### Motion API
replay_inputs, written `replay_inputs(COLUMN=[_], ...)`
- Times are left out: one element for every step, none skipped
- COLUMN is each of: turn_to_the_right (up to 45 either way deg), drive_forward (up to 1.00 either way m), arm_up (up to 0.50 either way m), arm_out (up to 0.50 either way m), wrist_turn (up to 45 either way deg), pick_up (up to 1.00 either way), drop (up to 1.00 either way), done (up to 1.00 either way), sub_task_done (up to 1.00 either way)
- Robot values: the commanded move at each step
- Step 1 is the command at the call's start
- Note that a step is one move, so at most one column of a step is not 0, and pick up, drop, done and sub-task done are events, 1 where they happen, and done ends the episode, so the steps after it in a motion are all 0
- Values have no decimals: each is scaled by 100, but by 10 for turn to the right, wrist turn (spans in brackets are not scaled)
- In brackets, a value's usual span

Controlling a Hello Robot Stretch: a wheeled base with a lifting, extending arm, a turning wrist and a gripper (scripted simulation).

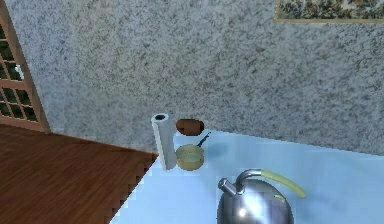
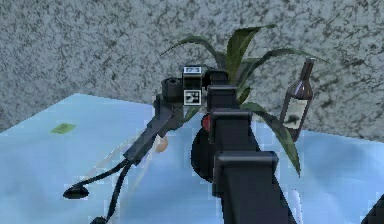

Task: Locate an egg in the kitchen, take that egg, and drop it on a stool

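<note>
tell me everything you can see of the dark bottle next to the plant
The bottle is dark and glass-like, with a slim neck and a pale label on its body. It stands on the light blue countertop at the arm side view's right, near the speckled wall. Leaves of the plant cross its lower part; whether they touch it cannot be told.

- one white paper roll [image 1: 161, 140];
- one brown lump [image 1: 189, 125];
- one tan pot [image 1: 189, 156];
- one metal kettle [image 1: 255, 198];
- one dark bottle [image 2: 296, 106];
- one leafy plant [image 2: 238, 55];
- one wall picture [image 1: 330, 9]
</note>
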Motion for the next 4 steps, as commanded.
replay_inputs(turn_to_the_right=[0, 0, 0, 0], drive_forward=[0, 0, 0, 0], arm_up=[0, 0, 0, -12], arm_out=[0, 0, 0, 0], wrist_turn=[450, 450, 180, 0], pick_up=[0, 0, 0, 0], drop=[0, 0, 0, 0], done=[0, 0, 0, 0], sub_task_done=[0, 0, 0, 0])
